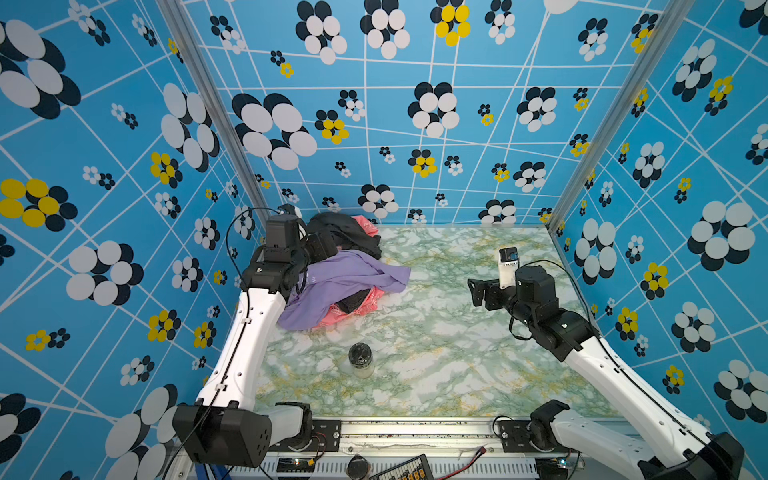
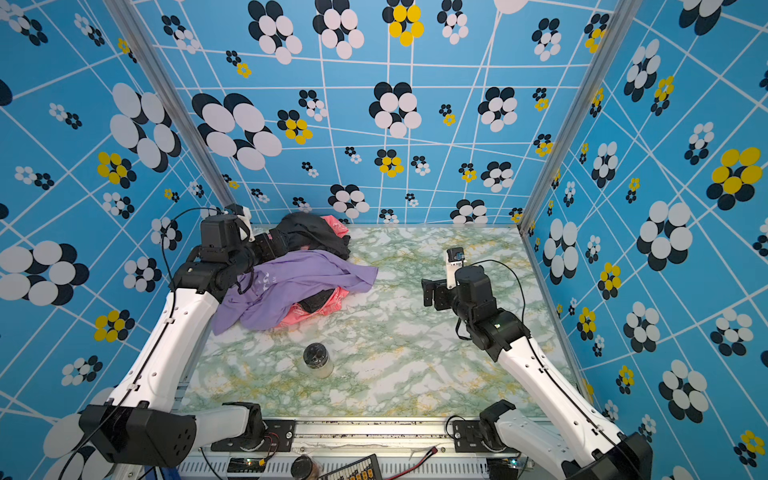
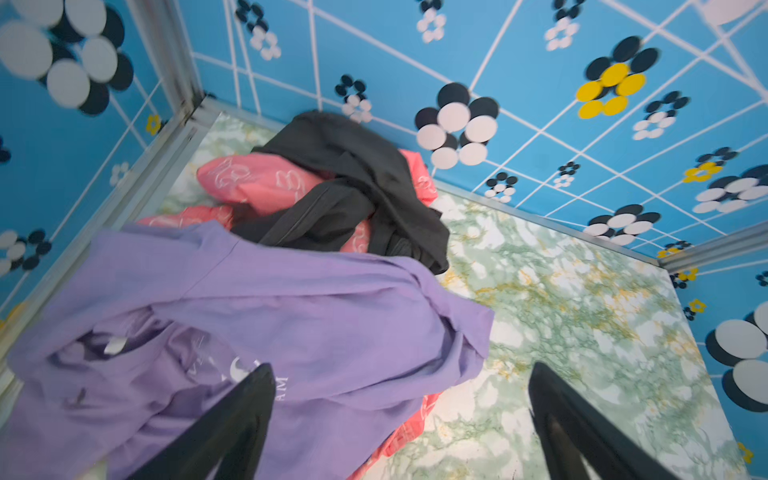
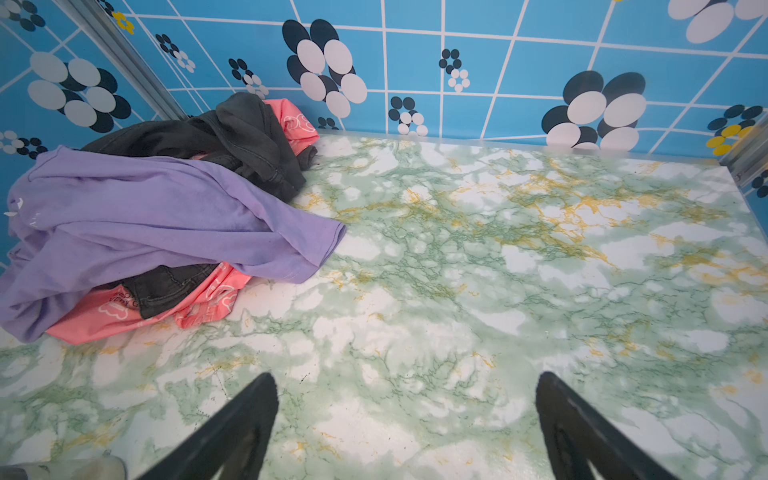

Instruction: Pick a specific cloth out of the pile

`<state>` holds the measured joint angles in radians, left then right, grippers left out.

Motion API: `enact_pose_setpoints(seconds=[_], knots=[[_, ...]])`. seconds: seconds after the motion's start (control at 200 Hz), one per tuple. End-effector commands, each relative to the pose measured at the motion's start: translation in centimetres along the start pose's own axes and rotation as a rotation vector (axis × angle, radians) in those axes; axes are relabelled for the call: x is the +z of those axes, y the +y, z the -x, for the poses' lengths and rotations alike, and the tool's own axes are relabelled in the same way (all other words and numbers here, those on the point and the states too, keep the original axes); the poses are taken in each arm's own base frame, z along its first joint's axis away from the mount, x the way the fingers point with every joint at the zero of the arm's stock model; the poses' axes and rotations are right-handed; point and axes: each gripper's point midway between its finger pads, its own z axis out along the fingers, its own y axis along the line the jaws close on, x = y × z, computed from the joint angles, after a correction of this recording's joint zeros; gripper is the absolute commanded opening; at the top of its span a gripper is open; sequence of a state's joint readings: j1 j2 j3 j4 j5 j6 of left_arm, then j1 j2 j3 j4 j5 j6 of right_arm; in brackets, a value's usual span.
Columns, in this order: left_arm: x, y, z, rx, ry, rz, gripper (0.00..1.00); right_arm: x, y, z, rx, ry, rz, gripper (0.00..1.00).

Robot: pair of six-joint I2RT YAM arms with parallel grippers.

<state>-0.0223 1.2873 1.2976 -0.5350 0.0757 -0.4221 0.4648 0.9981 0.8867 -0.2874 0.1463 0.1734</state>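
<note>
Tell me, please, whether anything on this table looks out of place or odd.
Only the small dark-lidded jar: it stands alone on the marbled table, apart from the pile and the lilac cloth draped over it. Nothing looks spilled or damaged.

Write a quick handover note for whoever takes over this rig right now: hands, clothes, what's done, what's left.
Left hand: open, empty, above the purple shirt.
Right hand: open, empty, over bare table.
Shirt lies draped on the pile of black and pink clothes, far left corner.
Done: nothing separated.
Left: grip the shirt, pull it clear onto open table.
</note>
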Motion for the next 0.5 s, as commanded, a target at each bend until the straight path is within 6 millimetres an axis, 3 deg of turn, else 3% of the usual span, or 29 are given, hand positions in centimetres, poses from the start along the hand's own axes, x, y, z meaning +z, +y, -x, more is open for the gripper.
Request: enact_pose_setpoints(seconds=[0.0, 0.25, 0.495], knots=[[1.0, 2.7, -2.1, -0.121, 0.079, 0.034, 0.91, -0.5, 0.9, 1.3, 0.021, -0.027, 0.04, 0.99], [4.6, 6.5, -4.6, -0.246, 0.151, 0.098, 0.81, -0.8, 1.0, 1.4, 0.049, -0.032, 0.05, 0.99], [7.2, 8.5, -6.0, -0.295, 0.186, 0.14, 0.62, -0.9, 1.2, 1.7, 0.055, -0.047, 0.057, 0.99]])
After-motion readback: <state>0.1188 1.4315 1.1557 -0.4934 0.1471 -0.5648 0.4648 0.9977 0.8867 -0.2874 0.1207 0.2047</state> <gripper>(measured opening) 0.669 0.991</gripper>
